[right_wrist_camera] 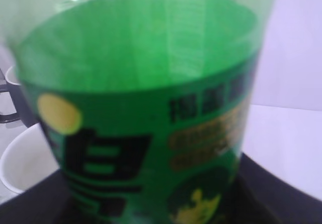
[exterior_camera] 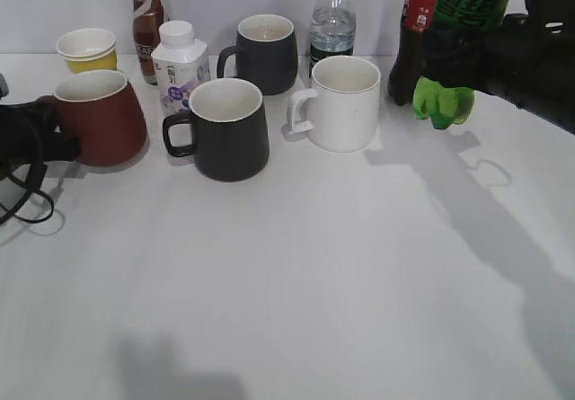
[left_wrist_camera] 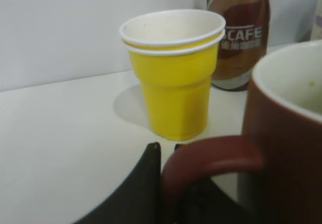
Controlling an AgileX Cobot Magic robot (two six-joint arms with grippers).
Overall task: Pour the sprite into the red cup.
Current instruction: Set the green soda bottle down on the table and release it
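Exterior view: we've got the right end effector (exterior_camera: 449, 58) clamped on the sprite (exterior_camera: 458, 22), lifted off the surface (exterior_camera: 314, 283) at far right, while the left end effector (exterior_camera: 54, 135) pinches the red cup (exterior_camera: 101, 117) handle, about to let go of it.

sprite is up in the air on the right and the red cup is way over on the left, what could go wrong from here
1. The sprite hangs in the right pincer, with the white mug and two black mugs between it and the red cup; carried low, it could knock one over.
2. The left pincer sits at the cup's handle; a tug could tip it into the yellow cup.
3. The cup's rim is narrow, so a pour may miss.
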